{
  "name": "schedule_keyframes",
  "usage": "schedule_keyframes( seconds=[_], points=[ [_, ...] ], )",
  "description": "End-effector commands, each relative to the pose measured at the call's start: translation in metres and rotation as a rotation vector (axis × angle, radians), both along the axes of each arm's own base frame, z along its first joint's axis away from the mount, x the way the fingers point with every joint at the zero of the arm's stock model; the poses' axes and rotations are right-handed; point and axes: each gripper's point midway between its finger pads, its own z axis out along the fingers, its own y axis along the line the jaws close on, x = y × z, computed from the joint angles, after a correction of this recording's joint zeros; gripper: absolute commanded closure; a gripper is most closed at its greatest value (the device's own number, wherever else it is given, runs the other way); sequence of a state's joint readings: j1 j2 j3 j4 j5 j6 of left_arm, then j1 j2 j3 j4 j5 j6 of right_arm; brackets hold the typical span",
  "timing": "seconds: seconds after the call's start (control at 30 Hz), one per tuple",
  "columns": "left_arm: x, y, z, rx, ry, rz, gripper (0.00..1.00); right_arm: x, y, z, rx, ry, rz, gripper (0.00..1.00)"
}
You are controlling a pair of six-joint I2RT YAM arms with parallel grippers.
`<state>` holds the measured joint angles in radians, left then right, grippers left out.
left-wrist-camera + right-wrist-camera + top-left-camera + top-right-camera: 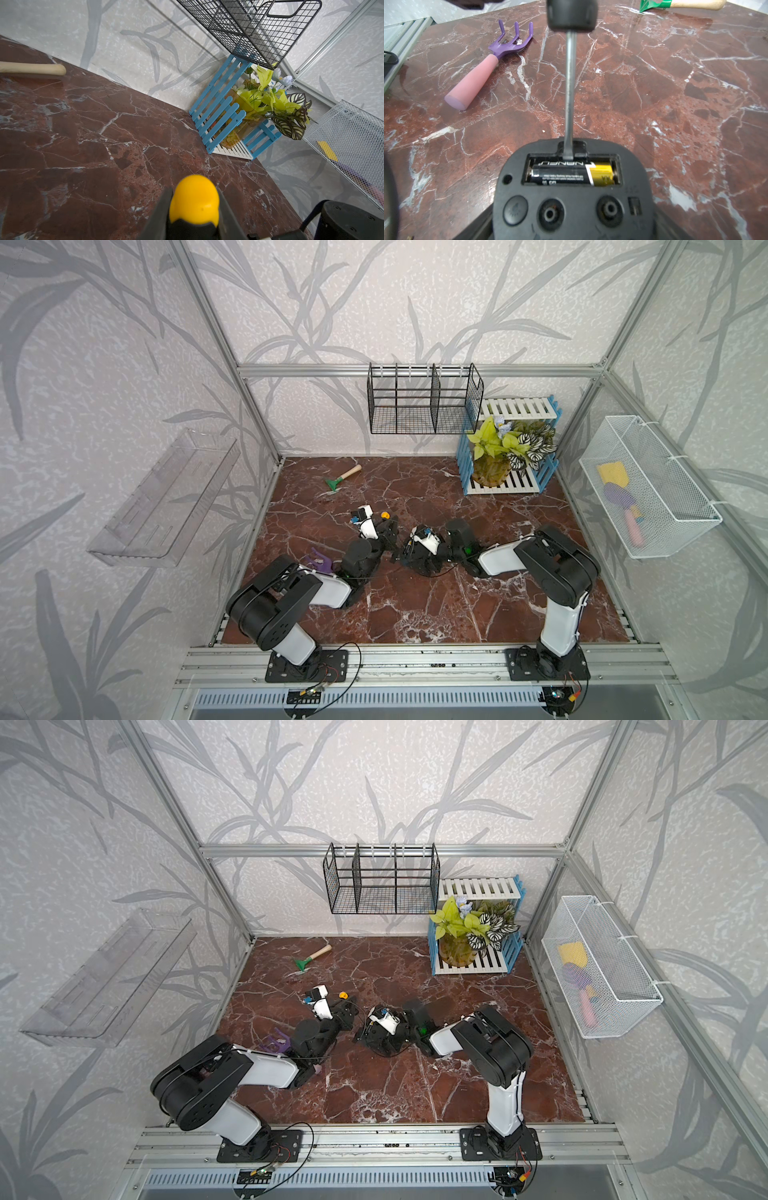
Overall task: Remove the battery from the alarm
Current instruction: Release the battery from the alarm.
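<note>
Top views, then wrist views: the prying stage and its hazards

Top views. In both top views the left gripper (pixel 388 529) and the right gripper (pixel 409 556) meet over the middle of the marble table (pixel 415 614). The alarm (pixel 420 566) shows only as a dark mass at the right gripper; the battery is hidden here.

Left wrist view. Jaws of the left gripper stand narrow, clamped on the screwdriver (pixel 194 197) just below its yellow cap.

Right wrist view. The alarm is presented back-up between the right gripper's jaws, which stand wide on its flanks and appear to clamp it. The bay is uncovered and the battery (pixel 571 173) lies seated in it. The blade tip sits in the notch at the bay's rim, against or just short of the battery; which cannot be told.

Hazards, as judged. Levering at too flat an angle would let the blade skate over the round casing and jump the notch. A sudden release from the bay's contacts could fling the battery onto the smooth marble, where it would roll. Prying force may twist the alarm in a grip that bears on its flanks only
</note>
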<state>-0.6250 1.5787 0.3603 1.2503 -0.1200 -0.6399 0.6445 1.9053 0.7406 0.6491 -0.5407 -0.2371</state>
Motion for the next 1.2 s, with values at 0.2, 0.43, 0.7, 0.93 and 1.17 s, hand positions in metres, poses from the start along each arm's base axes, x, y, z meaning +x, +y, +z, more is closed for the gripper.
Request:
schedule_keyframes(
  seconds=[0.2,0.43,0.7,0.93,1.17],
  points=[
    [-0.045,-0.044,-0.063,-0.101,0.333,-0.264,1.0,-0.014,-0.023,-0.067,-0.188,0.227,-0.104,0.4],
    [-0.045,-0.041,-0.07,-0.158,0.372,-0.267,1.0,-0.015,-0.024,-0.068,-0.192,0.229,-0.102,0.4],
    [-0.045,-0.046,-0.07,-0.148,0.382,-0.287,1.0,-0.015,-0.024,-0.069,-0.194,0.232,-0.106,0.4],
    [-0.037,-0.035,-0.063,-0.025,0.34,-0.226,1.0,-0.016,-0.023,-0.065,-0.184,0.224,-0.098,0.4],
    [-0.046,-0.025,-0.019,0.114,0.169,-0.274,1.0,-0.016,-0.022,-0.054,-0.161,0.193,-0.085,0.35]
  ],
)
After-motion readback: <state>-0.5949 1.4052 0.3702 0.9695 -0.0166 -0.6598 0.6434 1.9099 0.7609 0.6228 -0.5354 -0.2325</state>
